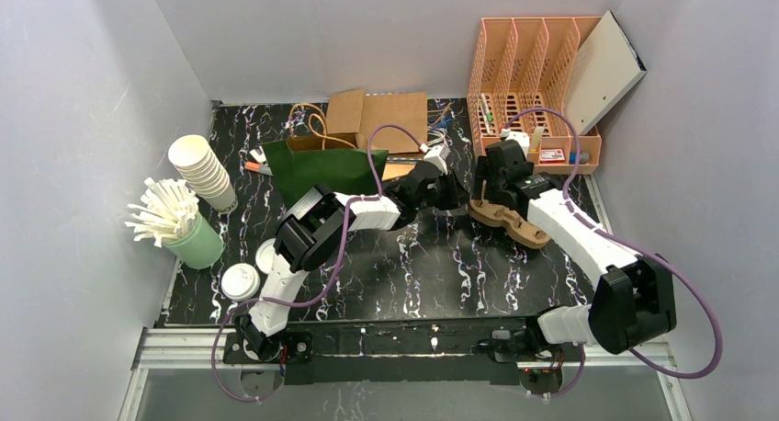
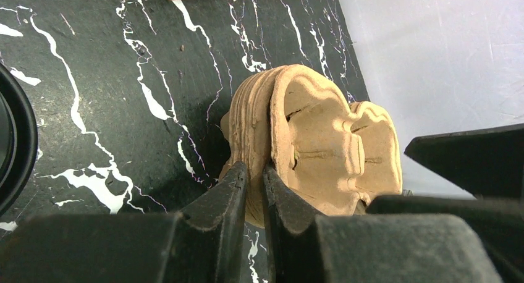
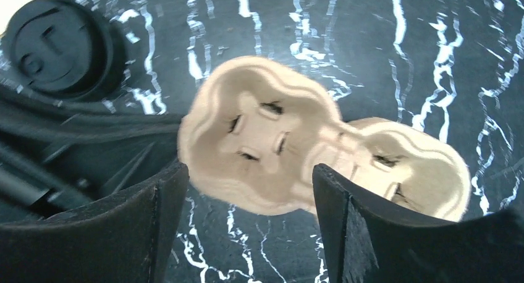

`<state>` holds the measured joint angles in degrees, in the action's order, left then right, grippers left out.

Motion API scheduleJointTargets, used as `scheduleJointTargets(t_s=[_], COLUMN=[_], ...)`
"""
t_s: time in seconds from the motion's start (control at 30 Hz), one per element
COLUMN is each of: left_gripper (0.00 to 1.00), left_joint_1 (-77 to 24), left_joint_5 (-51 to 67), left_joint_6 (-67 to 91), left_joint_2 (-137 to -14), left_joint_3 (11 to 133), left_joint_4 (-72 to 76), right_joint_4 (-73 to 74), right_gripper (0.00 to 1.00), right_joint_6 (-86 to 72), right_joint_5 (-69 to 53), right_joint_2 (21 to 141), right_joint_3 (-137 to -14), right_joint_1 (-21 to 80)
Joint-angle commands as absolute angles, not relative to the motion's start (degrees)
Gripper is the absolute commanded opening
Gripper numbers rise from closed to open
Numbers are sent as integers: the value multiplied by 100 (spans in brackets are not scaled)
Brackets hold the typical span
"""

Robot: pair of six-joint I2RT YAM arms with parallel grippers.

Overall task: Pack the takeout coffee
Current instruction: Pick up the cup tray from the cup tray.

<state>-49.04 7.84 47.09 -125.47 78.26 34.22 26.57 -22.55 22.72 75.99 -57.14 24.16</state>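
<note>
Fingertips (image 2: 238, 190) of the left jaws stand narrow, and the rim of the cup carrier (image 2: 321, 150) runs down into the slim gap between them. Whether they already bite the pulp cannot be told. Against the outer side of that rim, further pulp layers (image 2: 247, 125) nest close, so the pinch should take one wall only, deep enough that the soft edge does not tear.

Right jaws are wide and hold nothing, with their fingers (image 3: 167, 221) on either side of the carrier (image 3: 262, 135) that lies just beyond them. The carrier's other cup well shows past the right-hand finger, resting on the bench (image 3: 371, 42). Judged from this, the layers need parting. The right jaws would do well to pin the lower piece while the left draws slowly away, watching that nothing rides along.
</note>
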Motion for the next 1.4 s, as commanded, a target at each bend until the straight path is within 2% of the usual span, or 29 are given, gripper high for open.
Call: scheduleJointTargets(t_s=[0.0, 0.17, 0.27, 0.5, 0.73, 1.0, 1.37], left_gripper=[13, 13, 13, 13, 13, 13, 13], left_joint_1=[-4991, -5001, -5010, -5034, -5045, -5073, -5148], left_joint_5=[594, 535, 502, 467, 427, 271, 79], left_joint_6=[4510, 4439, 4383, 4344, 4269, 4071, 3812], left_joint_2=[-12461, -12404, -12371, -12353, -12322, -12231, -12208], left_joint_3=[7892, 7884, 7879, 7907, 7919, 7956, 8063], left_joint_4=[3086, 3026, 2990, 2951, 2900, 2730, 2478], right_joint_4=[2971, 2975, 3155, 3274, 3574, 3794, 4057], right_gripper=[83, 79, 77, 82, 69, 48, 51], right_joint_6=[-2978, -3423, -3680, -3982, -4275, -4244, -4131], right_joint_5=[2832, 2271, 2329, 2302, 2533, 2643, 2648], right_joint_2=[7456, 7601, 7783, 8186, 8559, 7951, 7571], right_joint_3=[-5579, -5389, -5450, -5481, -5713, -5886, -6151], right_joint_1=[2004, 1458, 1370, 1354, 1349, 1345, 1340])
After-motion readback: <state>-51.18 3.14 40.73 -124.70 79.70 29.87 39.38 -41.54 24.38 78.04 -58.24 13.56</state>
